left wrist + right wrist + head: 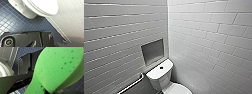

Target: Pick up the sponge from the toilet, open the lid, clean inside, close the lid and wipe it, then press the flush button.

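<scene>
The white toilet [159, 77] stands in the corner, low in the head view. Its tank top carries the dark round flush button [161, 67]. The lid [180, 89] is down over the bowl, and the same lid [43, 5] shows shut in the left wrist view, above the bowl's side [25, 11]. The bright green sponge [56, 69] looms large and close in the right wrist view, with my right gripper shut on it. My left gripper is open and holds nothing; it hangs low beside the bowl, over the floor.
A metal grab bar [131, 85] runs along the left wall beside the tank. Above it is a grey recessed niche [152, 51]. White tiled walls close in on both sides. The floor [12, 23] is dark blue mosaic.
</scene>
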